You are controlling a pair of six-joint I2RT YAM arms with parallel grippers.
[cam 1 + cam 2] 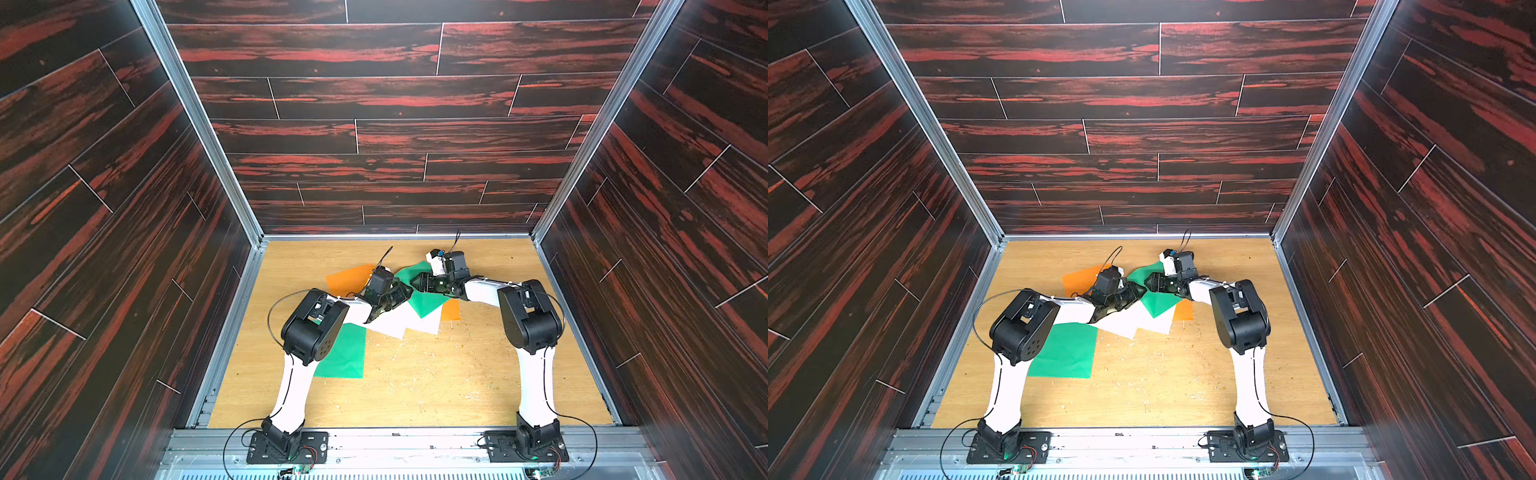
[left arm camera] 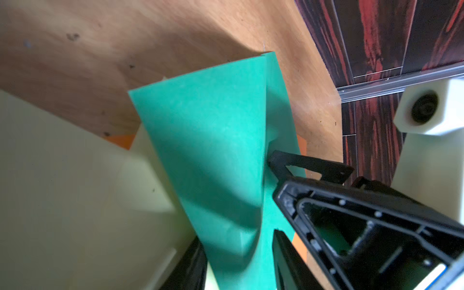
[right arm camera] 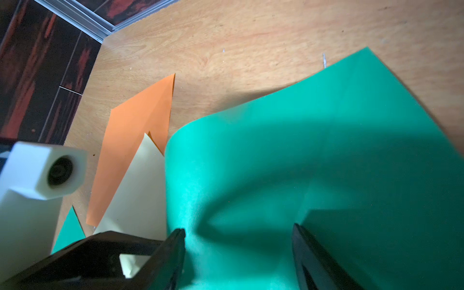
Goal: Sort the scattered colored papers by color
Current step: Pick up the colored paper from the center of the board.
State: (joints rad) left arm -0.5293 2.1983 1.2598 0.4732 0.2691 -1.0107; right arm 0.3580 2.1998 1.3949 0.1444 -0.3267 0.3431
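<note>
Green sheet (image 1: 424, 305): middle of the table (image 1: 457, 386), lying over the white sheets (image 1: 395, 322), one edge standing up in a buckle between both grippers.
Right gripper (image 3: 238, 233): spread wide astride the buckle, not pinching.
Left gripper (image 2: 236, 261): seems spread too, with the paper running between its fingers; the view is blurred.
Doing it well: pinch only the raised fold, leave the white sheets behind, then carry it to the other green sheet (image 1: 343, 355), near left.
</note>
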